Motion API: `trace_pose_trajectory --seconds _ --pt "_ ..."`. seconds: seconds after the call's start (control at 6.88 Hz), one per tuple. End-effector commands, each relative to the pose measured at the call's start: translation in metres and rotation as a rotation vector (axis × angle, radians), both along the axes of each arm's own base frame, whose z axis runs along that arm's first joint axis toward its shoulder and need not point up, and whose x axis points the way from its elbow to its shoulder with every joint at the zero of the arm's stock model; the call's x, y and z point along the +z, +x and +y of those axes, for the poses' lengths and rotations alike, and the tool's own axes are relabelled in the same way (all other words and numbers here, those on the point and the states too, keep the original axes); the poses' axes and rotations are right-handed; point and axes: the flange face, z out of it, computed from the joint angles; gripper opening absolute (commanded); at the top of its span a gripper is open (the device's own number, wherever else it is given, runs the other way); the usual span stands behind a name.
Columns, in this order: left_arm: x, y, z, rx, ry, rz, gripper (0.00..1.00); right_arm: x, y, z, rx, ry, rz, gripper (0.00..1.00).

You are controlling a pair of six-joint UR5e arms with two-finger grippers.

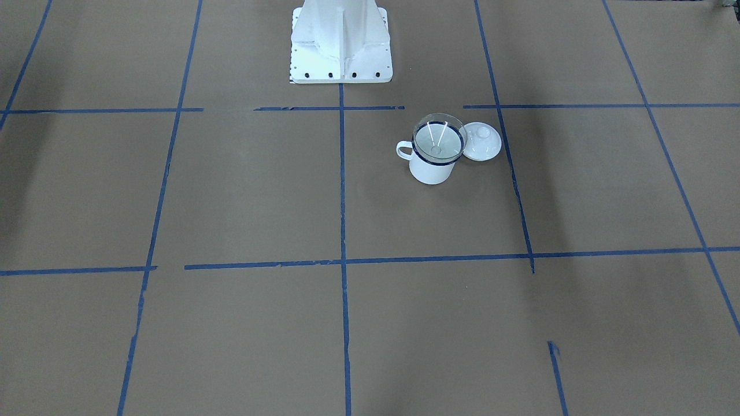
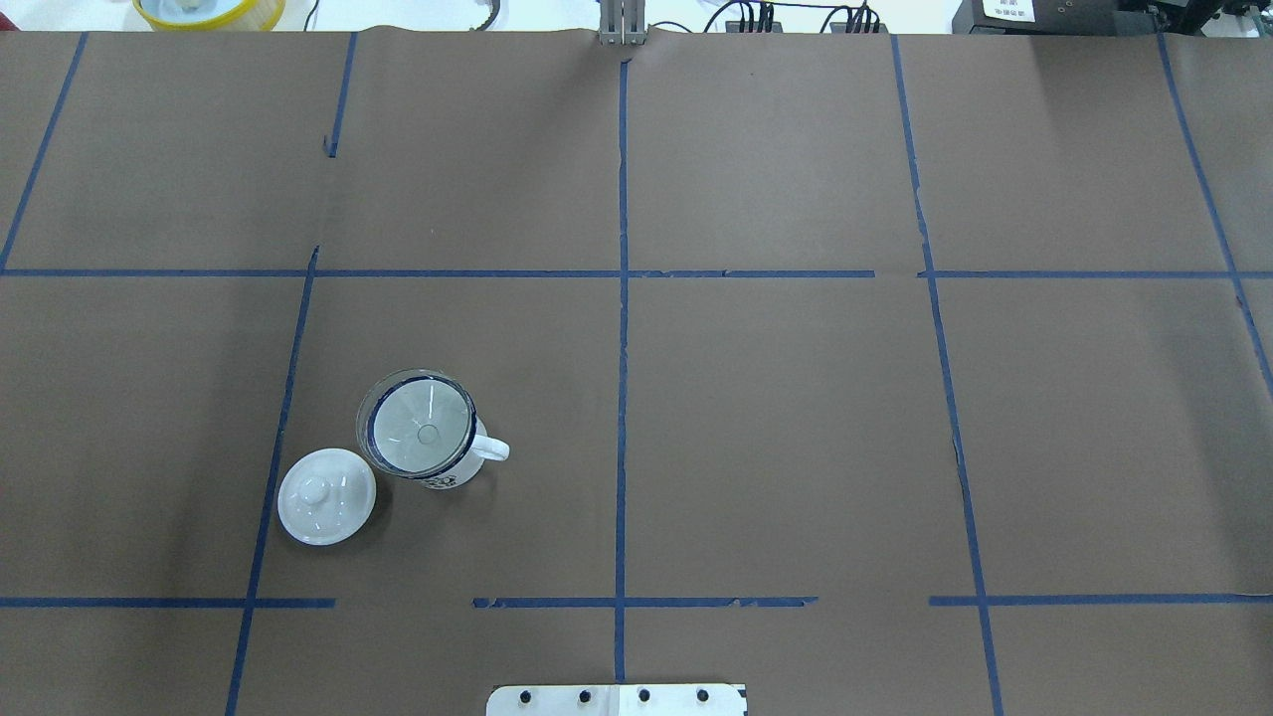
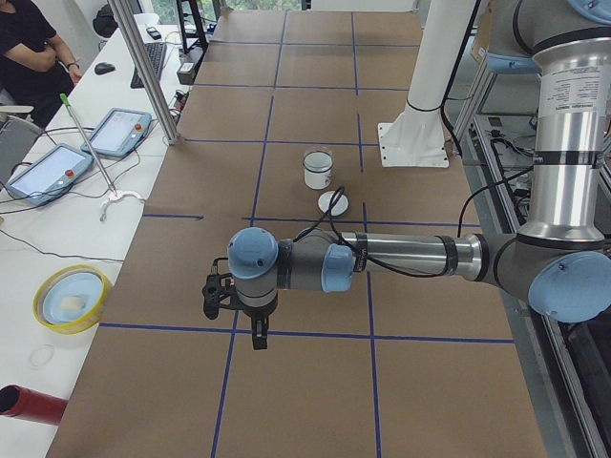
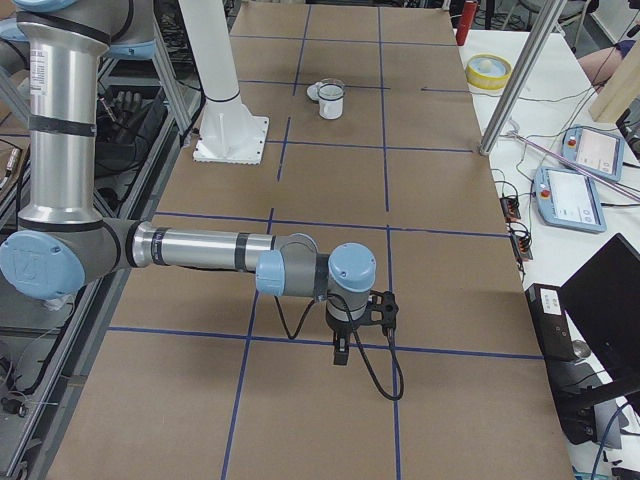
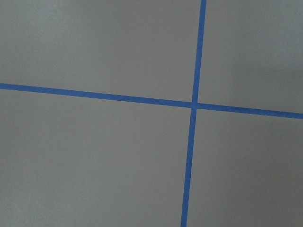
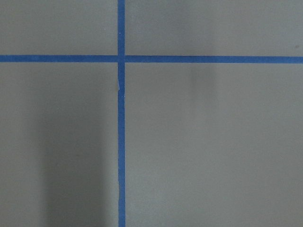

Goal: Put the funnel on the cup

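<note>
The white enamel cup (image 1: 430,170) with a dark blue rim stands upright on the brown table. The clear funnel (image 1: 439,141) sits in its mouth, rim on rim, spout down inside. Both also show in the overhead view, the cup (image 2: 448,475) with its handle to the right and the funnel (image 2: 423,430) on top. My left gripper (image 3: 258,334) shows only in the exterior left view, far from the cup, pointing down above the table. My right gripper (image 4: 341,352) shows only in the exterior right view, likewise far off. I cannot tell whether either is open or shut.
A white domed lid with a knob (image 2: 326,495) lies flat on the table, right beside the cup. The robot's white base (image 1: 341,46) stands at the table's edge. Blue tape lines grid the brown table. A yellow bowl (image 3: 70,298), tablets and an operator are at a side table.
</note>
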Motion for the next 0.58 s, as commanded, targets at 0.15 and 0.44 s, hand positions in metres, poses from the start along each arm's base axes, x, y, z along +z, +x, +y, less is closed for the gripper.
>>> trace_pose_trajectory --seconds 0.15,0.44 --pt "-0.0022 -0.0011 -0.0004 0.056 0.006 -0.005 1.0 -0.0004 0.0 -0.0001 0.0 0.001 0.0 1.0" --pt "-0.0039 -0.0012 -0.0027 0.057 0.012 -0.005 1.0 -0.0004 0.0 -0.0001 0.0 0.001 0.0 1.0"
